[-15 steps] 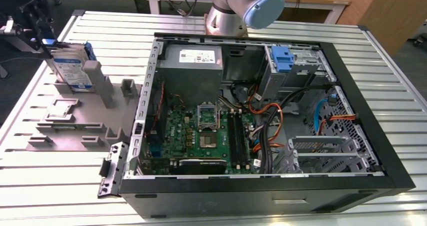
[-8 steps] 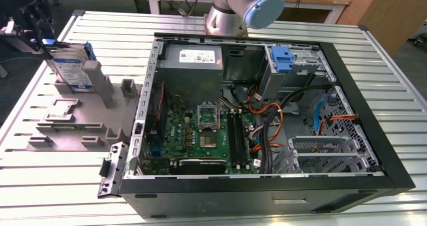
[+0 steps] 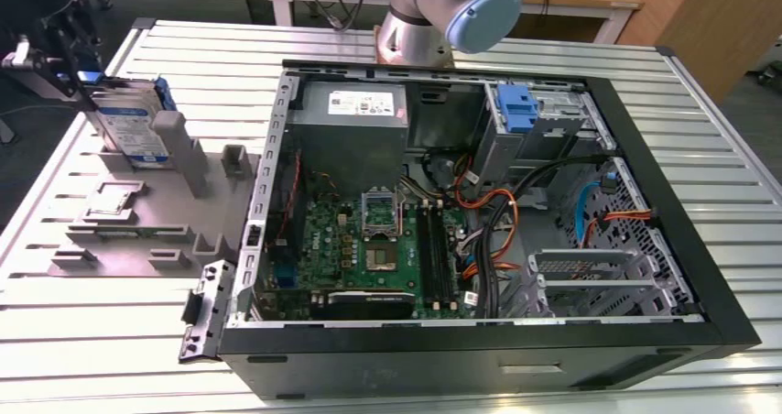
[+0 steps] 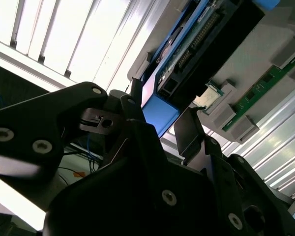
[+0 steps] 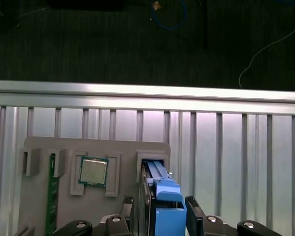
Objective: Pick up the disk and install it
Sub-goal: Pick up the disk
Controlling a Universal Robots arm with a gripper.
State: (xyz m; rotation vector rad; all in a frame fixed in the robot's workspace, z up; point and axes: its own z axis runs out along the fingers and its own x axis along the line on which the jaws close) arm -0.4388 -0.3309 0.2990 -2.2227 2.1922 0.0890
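Disk (image 3: 128, 125) first: it stands on edge in a slot of the grey holder block (image 3: 135, 235), which lies on the slatted metal tabletop (image 3: 715, 112) just beside the open computer case (image 3: 464, 352), toward the exterior view's left. Its white-and-blue label faces outward, and the blue carrier frame shows along its edges.

In the first wrist view the tool (image 5: 161, 201) sits right over the disk (image 5: 156, 189) with its two dark fingers (image 5: 193, 212) spread, one on each side of the blue frame. A thin sliver of light shows between frame and finger, so the drive is straddled, not pinched. The second wrist view tells the same story from below: the tool (image 4: 162, 105) brackets the blue end of the disk (image 4: 196, 49), with nothing lifted out of the slot.

On the same holder (image 5: 64, 150) a processor chip (image 5: 93, 170) lies flat in its own pocket and a green memory stick (image 5: 51, 196) stands in a groove, both apart from the drive.

Over in the case the motherboard (image 3: 366, 240) lies exposed, the grey power supply (image 3: 348, 112) sits in the far corner, and a bare blue bracket (image 3: 519, 112) hangs in the drive bay. The arm's base joint (image 3: 446, 11) rises behind the case.
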